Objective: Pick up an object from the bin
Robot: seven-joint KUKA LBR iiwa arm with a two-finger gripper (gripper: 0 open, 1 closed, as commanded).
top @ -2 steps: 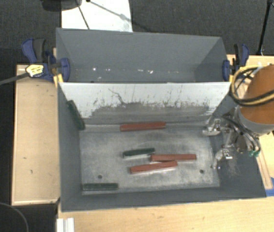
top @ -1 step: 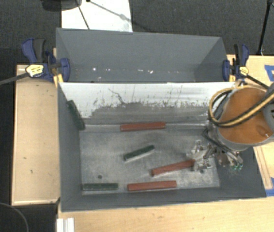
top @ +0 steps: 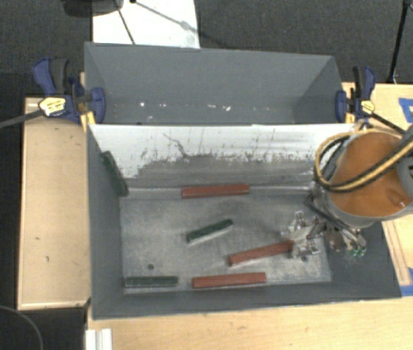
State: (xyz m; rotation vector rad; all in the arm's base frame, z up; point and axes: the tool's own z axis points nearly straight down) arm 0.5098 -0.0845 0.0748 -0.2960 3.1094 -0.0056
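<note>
My gripper point(top: 303, 243) is low at the right side of the bin floor, under the arm's orange cover. Its tips sit at the right end of a reddish-brown stick point(top: 259, 254) that lies slanted on the floor. Whether the stick's end is between the fingers cannot be made out. A second reddish-brown stick point(top: 228, 280) lies flat just below it near the front wall. A dark green stick point(top: 209, 230) lies slanted in the middle of the floor, to the left of the gripper.
Another reddish-brown stick point(top: 214, 191) lies along the back wall. A dark green stick point(top: 150, 282) rests at the front left corner, and one more dark green stick point(top: 114, 173) leans against the left wall. The arm covers the bin's right side.
</note>
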